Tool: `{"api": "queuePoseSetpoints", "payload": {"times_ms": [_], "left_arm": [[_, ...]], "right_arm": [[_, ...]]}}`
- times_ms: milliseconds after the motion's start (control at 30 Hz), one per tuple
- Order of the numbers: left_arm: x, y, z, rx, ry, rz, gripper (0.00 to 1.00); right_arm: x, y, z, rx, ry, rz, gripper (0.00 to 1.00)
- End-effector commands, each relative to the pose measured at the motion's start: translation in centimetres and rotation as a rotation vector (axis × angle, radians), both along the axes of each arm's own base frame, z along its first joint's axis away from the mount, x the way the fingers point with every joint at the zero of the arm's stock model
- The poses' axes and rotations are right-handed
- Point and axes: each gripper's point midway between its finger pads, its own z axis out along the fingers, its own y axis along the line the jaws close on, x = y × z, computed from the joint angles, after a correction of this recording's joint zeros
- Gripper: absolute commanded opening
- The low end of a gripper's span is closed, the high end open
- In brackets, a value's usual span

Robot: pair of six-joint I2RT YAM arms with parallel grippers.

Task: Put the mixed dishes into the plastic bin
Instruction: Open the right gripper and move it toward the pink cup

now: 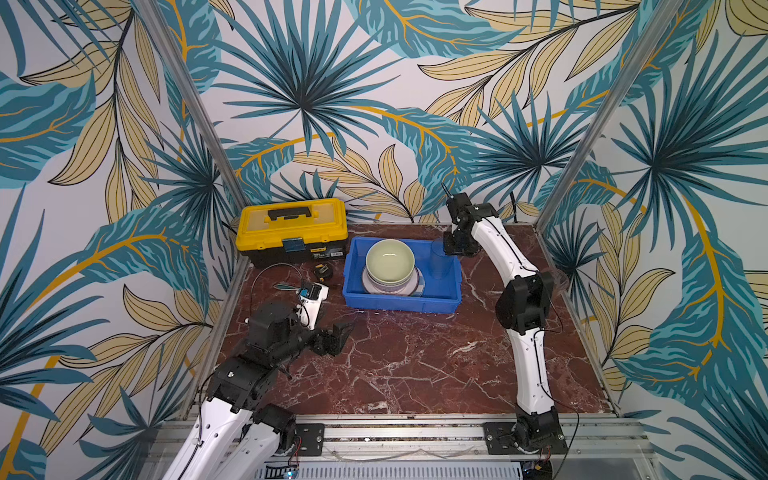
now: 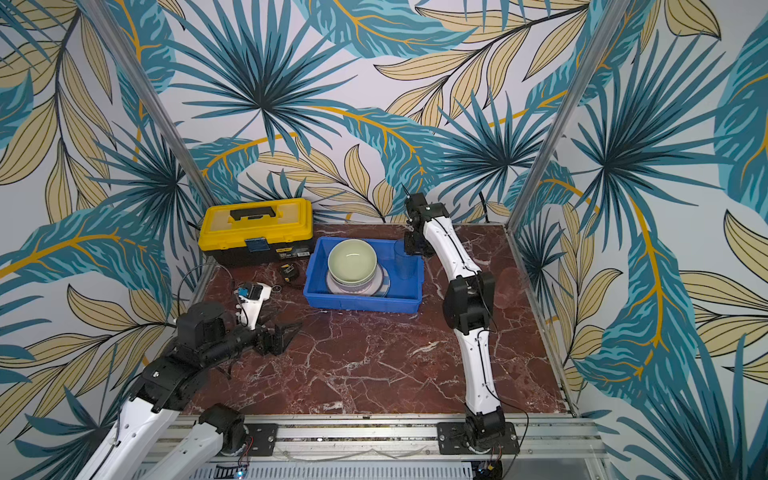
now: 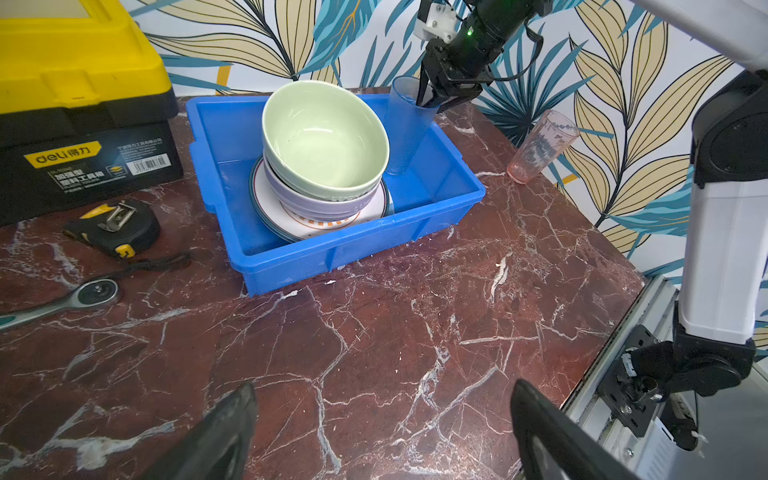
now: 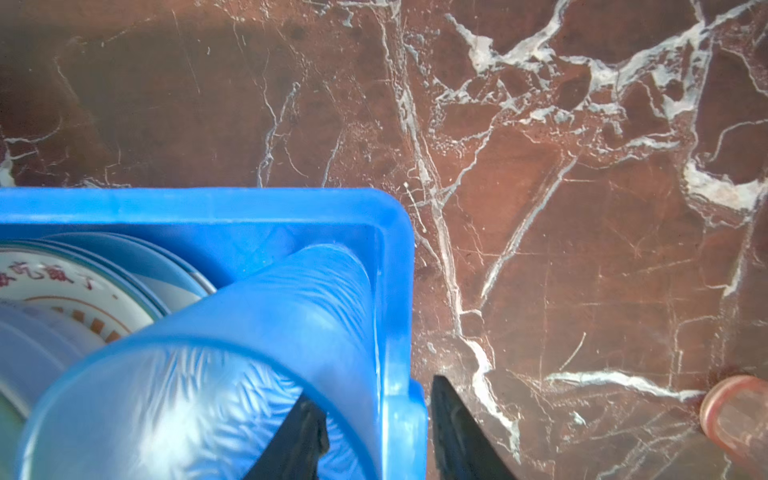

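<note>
1. Plastic bin [image 1: 399,301]: I log it at the back centre of the tabletop [image 1: 415,361]. Its left rim is near the yellow toolbox [image 1: 291,228], and a tape measure [image 1: 322,271] lies off that corner.
2. Stack in the bin: pale green bowl [image 3: 324,137] nested in lavender bowl [image 3: 316,203], on the sunburst plate [image 3: 270,195], over striped plates [image 4: 124,253].
3. Bluish tumbler [image 3: 405,133]: in the bin's far right corner, close along the wall.
4. Right pincer [image 3: 430,99]: parted and straddling the tumbler's rim, with one finger [image 4: 299,436] inside it and the other outside the bin's rim. I see no squeeze.
5. Pinkish tumbler [image 3: 540,149]: upright by the tabletop's right edge (the one dish I count outside the bin).
6. Left pincer [image 3: 384,390]: spread wide and empty, over the bare front left.
7. Open room: the front half, and the strip between the bin's right wall and the pinkish tumbler.
</note>
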Motion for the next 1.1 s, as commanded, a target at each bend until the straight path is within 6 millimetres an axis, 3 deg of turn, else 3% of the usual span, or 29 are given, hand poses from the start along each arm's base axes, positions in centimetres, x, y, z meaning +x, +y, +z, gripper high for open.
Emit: {"api": "queuePoseSetpoints", "payload": {"times_ms": [0,367,500,667,900,1067], "left_arm": [[0.0,-0.1,0.0,-0.001,-0.013,-0.01,0.95],[0.0,-0.2,0.0,-0.004,-0.009,-0.012,0.95],[0.0,-0.2,-0.1,-0.006,-0.007,-0.015,0.96],[0.0,-0.3,-0.1,-0.007,-0.007,-0.016,0.96],[-0.1,-0.7,-0.2,-0.016,0.005,-0.039,0.96],[-0.1,-0.8,-0.4,-0.02,0.017,-0.042,0.96]], "right_arm": [[-0.3,0.0,3.9,0.014,-0.085,-0.003,0.45],[-1.2,0.3,8.6,0.061,-0.173,0.016,0.48],[-2.5,-2.1,11.0,-0.049,-0.219,-0.01,0.49],[-5.7,-5.8,13.6,-0.209,-0.231,-0.033,0.52],[-10.7,-11.1,14.6,-0.261,-0.19,-0.114,0.5],[-15.7,-14.5,14.8,-0.298,-0.157,-0.189,0.5]]}}
